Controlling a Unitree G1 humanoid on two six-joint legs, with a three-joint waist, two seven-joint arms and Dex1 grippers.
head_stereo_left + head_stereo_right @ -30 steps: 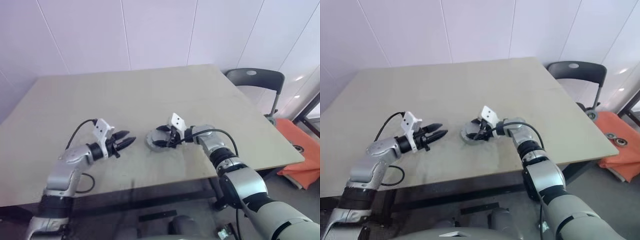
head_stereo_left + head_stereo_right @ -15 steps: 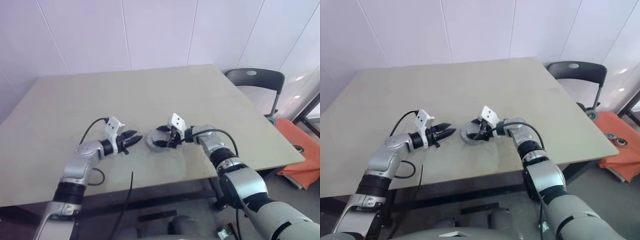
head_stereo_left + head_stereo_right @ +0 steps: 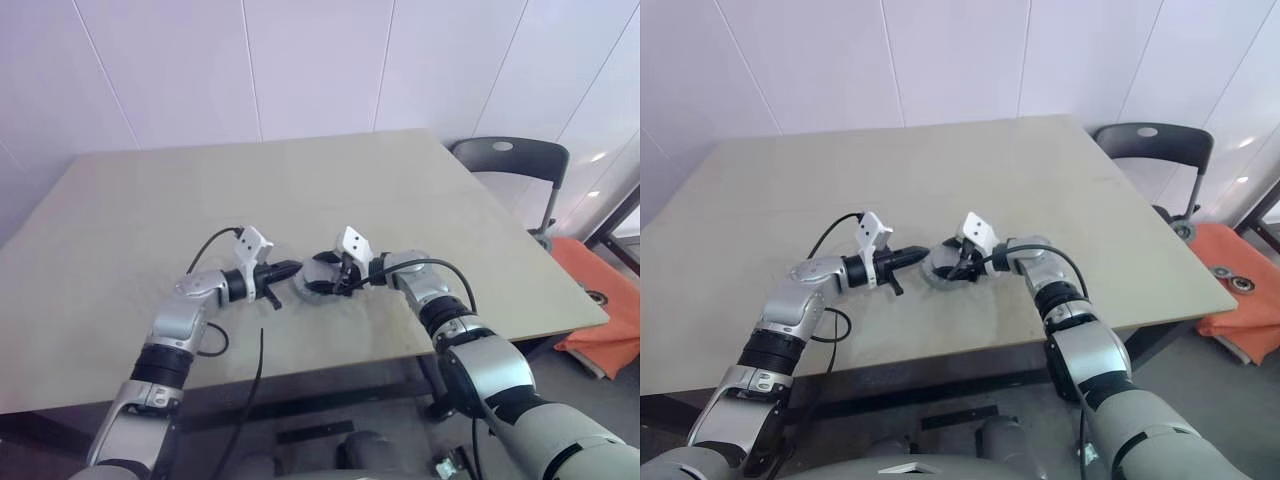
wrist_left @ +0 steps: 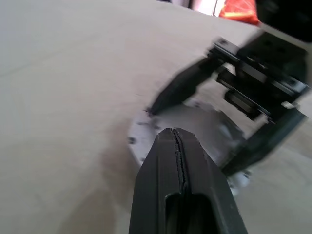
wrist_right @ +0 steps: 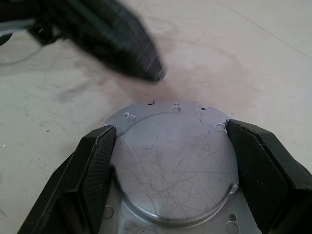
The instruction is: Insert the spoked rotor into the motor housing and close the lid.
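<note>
Desk [image 3: 200, 200]: wide, pale, bare but for one part near its front middle edge, where both arms meet.

Lid [image 5: 170, 156]: round grey disc with a scuffed face, lying flat on the desk. A thin holed flange [image 5: 146, 109] sticks out around it. I take this for the lid already sitting over the motor housing. Whether the spoked rotor is beneath cannot be told.

Right claw [image 3: 333, 279]: spread wide, one finger on each side of the disc, pressed to its rim, so it is grasping the lid across its width.

Left claw [image 3: 291, 267]: clenched tight, empty, and pointing at the lid from the other side. Its tip is just beside the flange edge; contact cannot be told.

Step in hand, as I judge it: closing. The lid is set in place but not proven seated.

Next move calls for the closed left tip to bear on the lid or flange as a pusher while the right holds the disc square. A tilted lid would jam.
</note>
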